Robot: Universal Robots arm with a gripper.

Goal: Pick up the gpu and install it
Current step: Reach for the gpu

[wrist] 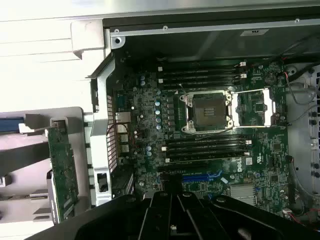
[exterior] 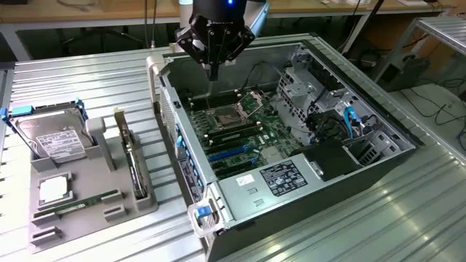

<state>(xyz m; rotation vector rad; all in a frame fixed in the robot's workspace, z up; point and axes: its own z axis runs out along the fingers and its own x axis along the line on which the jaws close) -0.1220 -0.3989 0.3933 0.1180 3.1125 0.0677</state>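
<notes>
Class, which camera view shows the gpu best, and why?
The exterior view: the gpu stands on edge in the grey holder beside the open case, full length visible. The wrist view shows its green board side, outside the case wall.

I've got the ribbed metal worktop [exterior: 73, 82] on screen now: the grey parts tray [exterior: 91, 169] sits flat on it at the exterior view's left, and just beside it the open computer case [exterior: 335, 213] lies on its side, insides facing up.
</notes>
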